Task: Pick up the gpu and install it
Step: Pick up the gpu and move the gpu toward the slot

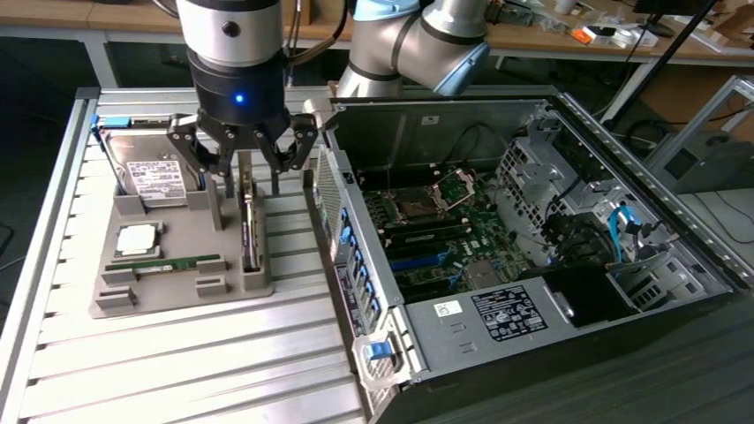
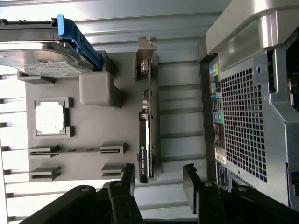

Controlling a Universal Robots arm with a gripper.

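**Open hand astride the gpu in its tray**

We see the hand open, its fingers spread to either side of one end of the gpu and gripping nothing. The gpu stands on edge in a slot of the grey tray on the slatted table. The tray also holds the hard drive, processor and memory stick. The open computer case sits just beside the tray, on the exterior view's right.
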